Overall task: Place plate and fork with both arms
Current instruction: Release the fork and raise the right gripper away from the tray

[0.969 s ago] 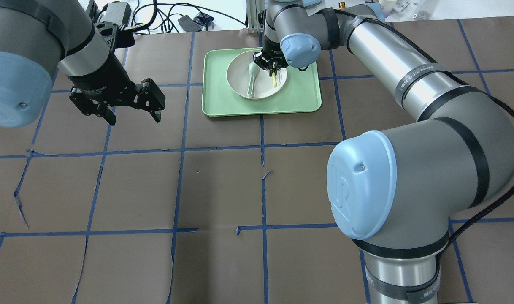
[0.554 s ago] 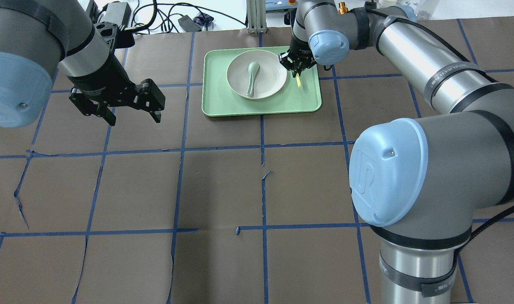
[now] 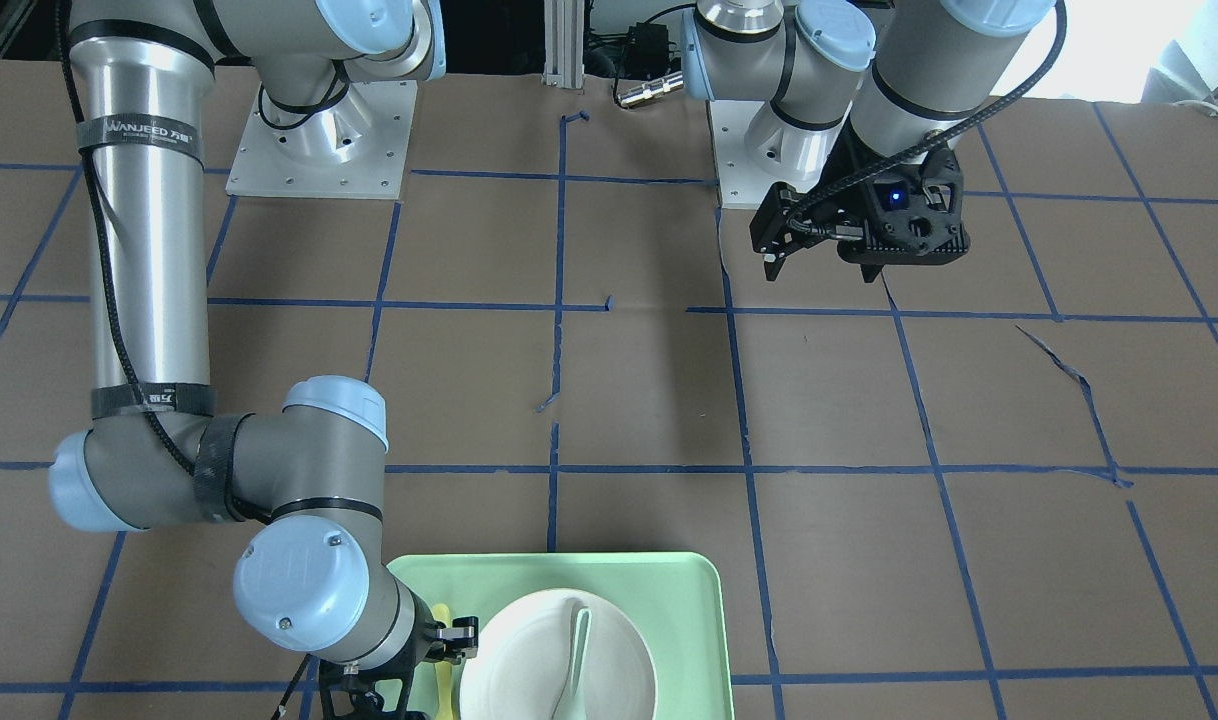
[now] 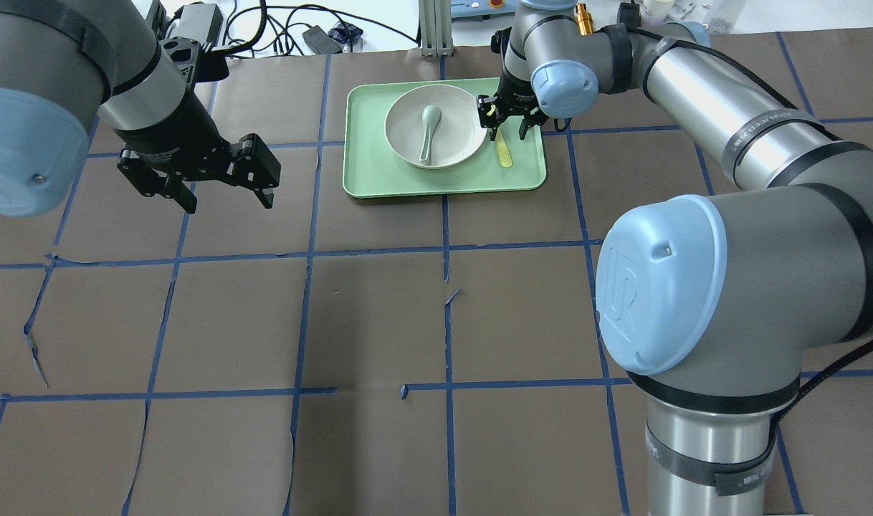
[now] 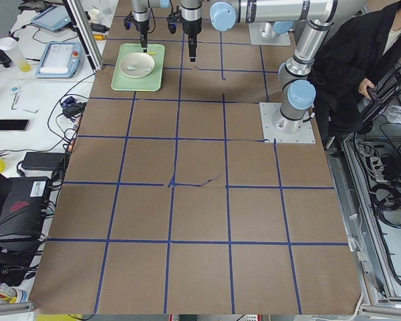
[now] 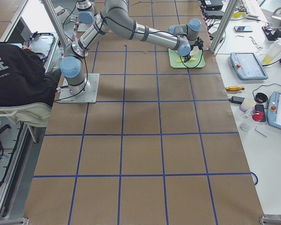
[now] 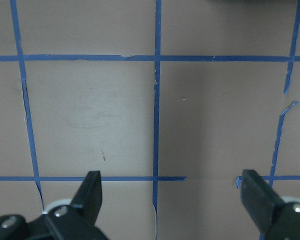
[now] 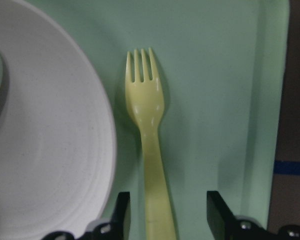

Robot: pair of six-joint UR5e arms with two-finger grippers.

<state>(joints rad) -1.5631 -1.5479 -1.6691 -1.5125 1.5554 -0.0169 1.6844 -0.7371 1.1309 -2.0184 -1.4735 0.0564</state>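
Observation:
The off-white plate (image 4: 459, 132) sits in the light-green tray (image 4: 444, 180) at the far side of the table. The pale-yellow fork (image 4: 505, 152) lies flat on the tray just right of the plate, apart from its rim. My right gripper (image 4: 508, 126) is open just above the fork's handle end. In the right wrist view the fork (image 8: 147, 145) lies between the open fingers (image 8: 217, 212), tines pointing away, with the plate (image 8: 50, 145) at its left. My left gripper (image 4: 229, 202) is open and empty above the table, left of the tray; the left wrist view (image 7: 172, 200) shows only bare paper below it.
A pale grey-green spoon (image 4: 427, 135) lies in the plate. The table is covered in brown paper (image 4: 379, 315) with a blue tape grid. Cables and a metal post (image 4: 431, 29) stand behind the tray. Operators sit at the robot's side in the side views.
My right gripper carried the fork out of the plate to the right, set it on the tray beside the plate and opened. The left arm has not moved.

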